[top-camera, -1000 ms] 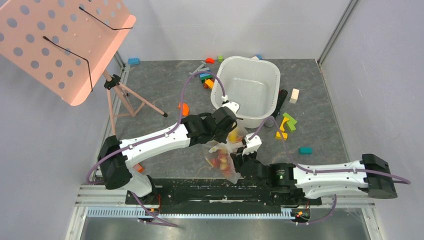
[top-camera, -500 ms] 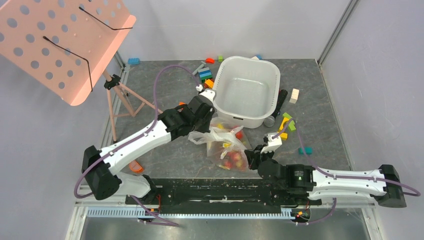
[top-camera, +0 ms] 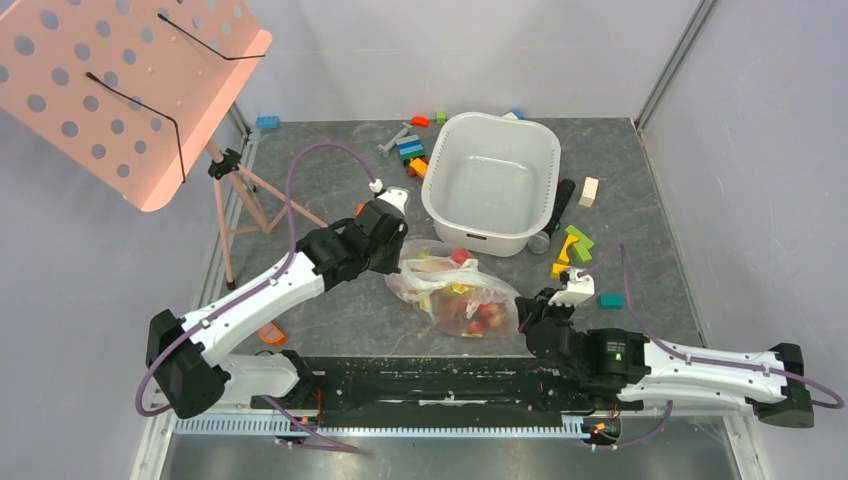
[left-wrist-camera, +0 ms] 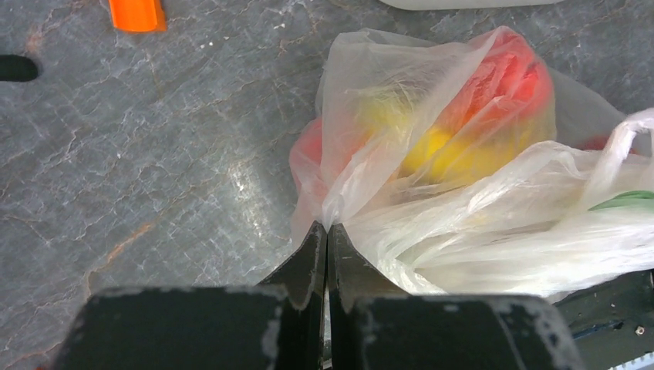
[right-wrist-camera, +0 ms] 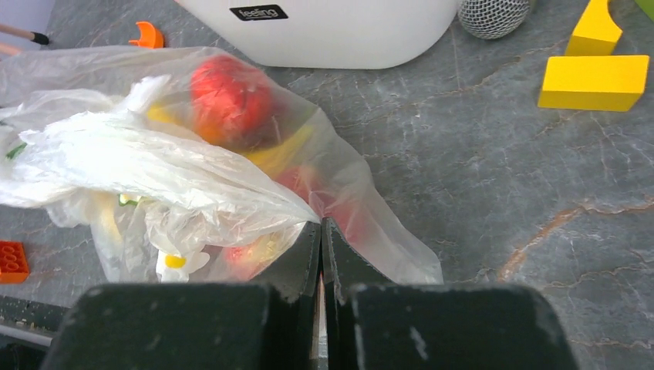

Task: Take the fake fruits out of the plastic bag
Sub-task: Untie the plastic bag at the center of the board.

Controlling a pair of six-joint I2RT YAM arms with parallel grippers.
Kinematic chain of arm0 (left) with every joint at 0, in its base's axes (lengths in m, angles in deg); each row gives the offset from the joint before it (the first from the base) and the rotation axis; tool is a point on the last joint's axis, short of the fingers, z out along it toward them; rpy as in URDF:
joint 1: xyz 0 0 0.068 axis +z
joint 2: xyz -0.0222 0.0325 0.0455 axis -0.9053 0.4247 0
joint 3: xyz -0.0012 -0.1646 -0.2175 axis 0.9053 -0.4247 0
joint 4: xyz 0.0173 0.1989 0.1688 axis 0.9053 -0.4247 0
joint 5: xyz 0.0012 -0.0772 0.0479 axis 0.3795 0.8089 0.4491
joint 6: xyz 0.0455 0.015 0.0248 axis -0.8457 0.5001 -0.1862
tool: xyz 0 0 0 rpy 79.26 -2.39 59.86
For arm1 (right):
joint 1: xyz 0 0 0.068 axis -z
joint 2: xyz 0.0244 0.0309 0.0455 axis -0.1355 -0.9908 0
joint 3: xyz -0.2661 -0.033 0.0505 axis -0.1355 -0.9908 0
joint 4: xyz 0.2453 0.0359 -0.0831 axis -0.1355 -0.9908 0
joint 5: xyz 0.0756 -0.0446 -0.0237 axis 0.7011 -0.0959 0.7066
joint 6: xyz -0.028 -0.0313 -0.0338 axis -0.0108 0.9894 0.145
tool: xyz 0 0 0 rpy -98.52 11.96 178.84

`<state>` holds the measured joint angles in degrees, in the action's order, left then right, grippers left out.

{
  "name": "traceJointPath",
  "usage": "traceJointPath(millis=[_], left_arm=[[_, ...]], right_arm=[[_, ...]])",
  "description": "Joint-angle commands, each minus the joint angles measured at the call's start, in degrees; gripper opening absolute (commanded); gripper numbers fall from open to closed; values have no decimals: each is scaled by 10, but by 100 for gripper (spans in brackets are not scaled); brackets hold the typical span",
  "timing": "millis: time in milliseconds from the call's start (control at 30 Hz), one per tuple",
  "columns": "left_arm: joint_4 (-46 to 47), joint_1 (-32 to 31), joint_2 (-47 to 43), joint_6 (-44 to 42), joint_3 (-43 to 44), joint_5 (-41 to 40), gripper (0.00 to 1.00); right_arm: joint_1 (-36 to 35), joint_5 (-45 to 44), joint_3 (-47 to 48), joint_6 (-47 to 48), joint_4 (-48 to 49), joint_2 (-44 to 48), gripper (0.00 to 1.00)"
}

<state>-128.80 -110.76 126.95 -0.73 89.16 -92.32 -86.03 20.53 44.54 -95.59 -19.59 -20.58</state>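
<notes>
your left gripper (left-wrist-camera: 325, 231) is closed tight, its jaws pinched on a fold of the clear crinkly plastic bag (top-camera: 458, 290) at the bag's left end. your right gripper (right-wrist-camera: 321, 225) is closed too, and the film at the bag's right corner runs straight into its tips, so it looks pinched there as well. the bag lies on the grey marbled worktop (top-camera: 330, 165), stretched between the two grippers, just in front of the white rigid plastic basin (top-camera: 490, 236) and close to its near wall.

the glossy fake fruits (top-camera: 472, 310) are all inside the bag. from the right wrist you see a round red apple (right-wrist-camera: 231, 96) near the top with a yellow piece under it and more red shapes lower down. from the left wrist you see a yellow and red lump (left-wrist-camera: 463, 131) pressed against the film.

two yellow toy blocks (right-wrist-camera: 592, 81) lie on the worktop to the right of the bag, apart from it. a flat orange piece (left-wrist-camera: 136, 11) lies at the top edge of the left wrist view.
</notes>
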Motion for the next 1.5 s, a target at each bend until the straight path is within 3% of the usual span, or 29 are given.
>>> traceJointPath(millis=[0, 67, 200, 300, 400, 567, 667, 833, 1033, 1300, 1467], left_arm=[[-15, 18, -32, 12, -13, -16, 2], [-15, 19, -31, 10, -11, -10, 2], [-11, 19, -25, 5, -3, 5, 2], [-6, 19, -22, 1, 1, 12, 2], [-2, 19, -20, -2, 3, 20, 2], [8, 19, -17, -8, 1, 35, 2], [11, 19, -16, -13, -1, 45, 2], [13, 19, -22, -19, -4, 48, 2], [13, 19, -25, -23, -4, 48, 2], [16, 19, -26, -23, -6, 50, 2], [19, 18, -24, -23, -6, 54, 2]], right_arm=[[6, -49, 2, -40, -67, 6, 0], [6, -46, 10, -5, -51, 0, 11], [6, -13, 33, 203, 58, -7, 55], [6, 25, 55, 343, 116, -7, 71], [6, 84, 75, 458, 158, -5, 78], [6, 202, 120, 640, 192, -43, 74], [6, 324, 136, 765, 210, -68, 75], [32, 381, 147, 893, 243, -106, 76], [146, 513, 185, 937, 242, -156, 74], [194, 595, 209, 968, 230, -217, 69], [210, 597, 206, 973, 228, -234, 68]])
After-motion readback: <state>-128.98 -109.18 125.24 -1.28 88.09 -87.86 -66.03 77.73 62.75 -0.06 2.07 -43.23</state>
